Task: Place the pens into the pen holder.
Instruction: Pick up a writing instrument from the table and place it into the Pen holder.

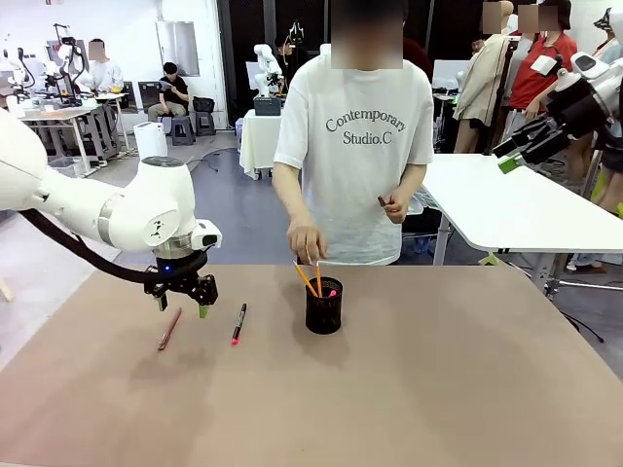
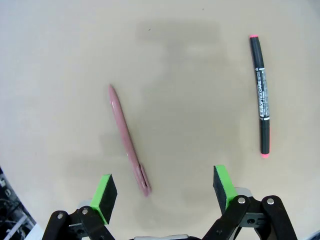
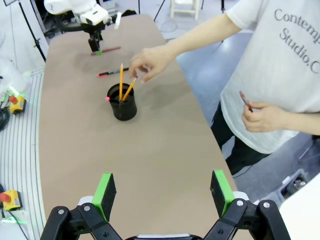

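Note:
A reddish-brown pen [image 1: 169, 329] [image 2: 127, 140] lies on the brown table, just below my left gripper [image 1: 182, 304] [image 2: 164, 187], which hovers open above its near end. To its side rests a black pen with pink tips [image 1: 238, 323] [image 2: 261, 97]. The black mesh pen holder [image 1: 324, 306] [image 3: 123, 105] stands mid-table with two yellow pencils [image 1: 310, 279] [image 3: 121, 80] and a pink-tipped pen in it. The person's hand [image 1: 307, 243] [image 3: 150, 60] is at the pencils' tops. My right gripper [image 1: 514, 151] [image 3: 163, 189] hangs open, high at the right, away from the table.
The person stands at the far edge and holds another reddish pen [image 1: 383, 201] [image 3: 244, 99] in the other hand. A white table [image 1: 526, 209] stands beyond the right corner. The brown table [image 1: 438, 389] is bare at the front and right.

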`<state>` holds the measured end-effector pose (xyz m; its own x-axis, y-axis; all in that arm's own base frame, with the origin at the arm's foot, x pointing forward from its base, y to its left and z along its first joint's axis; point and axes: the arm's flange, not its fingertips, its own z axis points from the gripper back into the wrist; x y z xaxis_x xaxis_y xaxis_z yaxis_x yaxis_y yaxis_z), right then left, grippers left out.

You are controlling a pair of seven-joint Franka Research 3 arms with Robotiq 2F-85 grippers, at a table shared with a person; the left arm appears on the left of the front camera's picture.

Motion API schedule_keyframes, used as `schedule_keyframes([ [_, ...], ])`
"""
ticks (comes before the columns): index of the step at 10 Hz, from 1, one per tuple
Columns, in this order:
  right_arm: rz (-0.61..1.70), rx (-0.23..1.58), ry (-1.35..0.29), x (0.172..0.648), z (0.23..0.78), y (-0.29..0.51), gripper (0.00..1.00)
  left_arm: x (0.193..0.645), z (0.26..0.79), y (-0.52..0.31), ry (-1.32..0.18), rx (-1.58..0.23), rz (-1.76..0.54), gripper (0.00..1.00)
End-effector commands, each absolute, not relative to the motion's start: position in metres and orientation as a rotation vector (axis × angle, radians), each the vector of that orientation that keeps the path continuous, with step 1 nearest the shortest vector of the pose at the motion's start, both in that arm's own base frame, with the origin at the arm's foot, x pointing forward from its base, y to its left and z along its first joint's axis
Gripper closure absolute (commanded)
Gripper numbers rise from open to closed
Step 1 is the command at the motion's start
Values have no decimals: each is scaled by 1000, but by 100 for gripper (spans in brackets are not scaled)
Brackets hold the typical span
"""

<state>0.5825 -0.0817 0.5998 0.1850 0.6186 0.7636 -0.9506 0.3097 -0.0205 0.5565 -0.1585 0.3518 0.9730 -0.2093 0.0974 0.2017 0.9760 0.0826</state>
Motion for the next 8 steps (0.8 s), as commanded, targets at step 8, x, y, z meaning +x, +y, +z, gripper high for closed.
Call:
schedule_keyframes([
  [8,1188,526,-765,581,601,-82,0,580,344,-128,-168,16,-299,0],
])
